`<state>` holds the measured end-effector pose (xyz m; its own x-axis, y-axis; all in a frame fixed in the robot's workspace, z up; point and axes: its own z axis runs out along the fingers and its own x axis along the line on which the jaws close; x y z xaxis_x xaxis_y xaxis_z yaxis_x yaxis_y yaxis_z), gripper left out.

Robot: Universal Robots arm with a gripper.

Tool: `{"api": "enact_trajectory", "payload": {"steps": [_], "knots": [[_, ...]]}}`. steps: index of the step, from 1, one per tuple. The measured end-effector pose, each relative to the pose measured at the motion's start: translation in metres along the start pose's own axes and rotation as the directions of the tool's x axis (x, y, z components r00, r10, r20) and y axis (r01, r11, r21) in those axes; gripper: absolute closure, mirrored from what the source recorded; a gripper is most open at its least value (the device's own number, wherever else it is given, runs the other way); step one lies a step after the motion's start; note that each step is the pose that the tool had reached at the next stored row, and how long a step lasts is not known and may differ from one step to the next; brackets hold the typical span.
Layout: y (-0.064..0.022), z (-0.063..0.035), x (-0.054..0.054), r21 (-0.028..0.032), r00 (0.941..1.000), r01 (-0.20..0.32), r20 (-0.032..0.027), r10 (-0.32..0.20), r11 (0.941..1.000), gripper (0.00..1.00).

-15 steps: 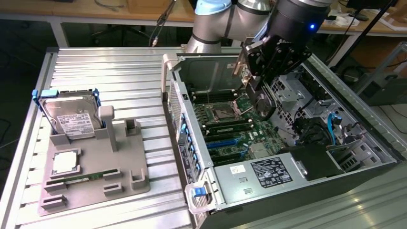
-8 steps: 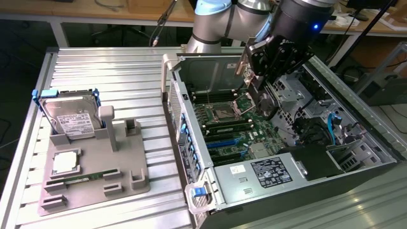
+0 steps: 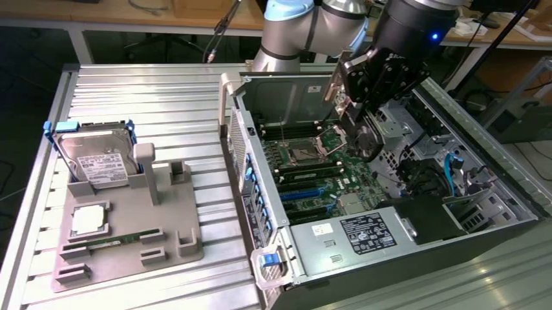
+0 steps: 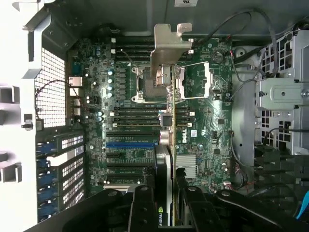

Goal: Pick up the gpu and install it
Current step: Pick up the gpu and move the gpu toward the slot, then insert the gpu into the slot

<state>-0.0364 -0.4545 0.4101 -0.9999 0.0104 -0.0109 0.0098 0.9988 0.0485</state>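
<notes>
The gpu (image 3: pixel 366 141) hangs edge-down over the open computer case (image 3: pixel 483 169), above the motherboard (image 3: pixel 317 173). It is a thin dark card with a silvery end bracket (image 3: pixel 331 90). My gripper (image 3: pixel 359 103) is shut on its upper edge. In the wrist view the gpu (image 4: pixel 170 140) appears edge-on between my black fingers (image 4: pixel 143 209), with its bracket (image 4: pixel 169 43) at the far end. It is over the CPU socket (image 4: pixel 164 82), and the card slots, one of them blue (image 4: pixel 130 144), are off to one side. The card is clear of the board.
At the exterior view's left a grey fixture (image 3: pixel 129 213) on the ribbed metal table (image 3: pixel 155 97) carries a hard drive with blue rails (image 3: pixel 95 158), a CPU (image 3: pixel 89 219) and a memory stick (image 3: pixel 112 242). The case holds a power supply (image 3: pixel 366 232) and cables (image 3: pixel 453 171).
</notes>
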Motion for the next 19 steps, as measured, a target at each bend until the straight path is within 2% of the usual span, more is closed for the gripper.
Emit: {"api": "enact_trajectory", "payload": {"steps": [4,9,19], "knots": [[0.0001,0.0002,-0.014,0.0000,1.0000,0.000,-0.0021,0.000,1.0000,0.73],[0.0002,0.0002,-0.019,0.0001,1.0000,0.000,-0.0021,0.000,1.0000,0.73],[0.0002,0.0002,-0.020,0.0000,1.0000,0.000,-0.0021,0.000,1.0000,0.73]]}}
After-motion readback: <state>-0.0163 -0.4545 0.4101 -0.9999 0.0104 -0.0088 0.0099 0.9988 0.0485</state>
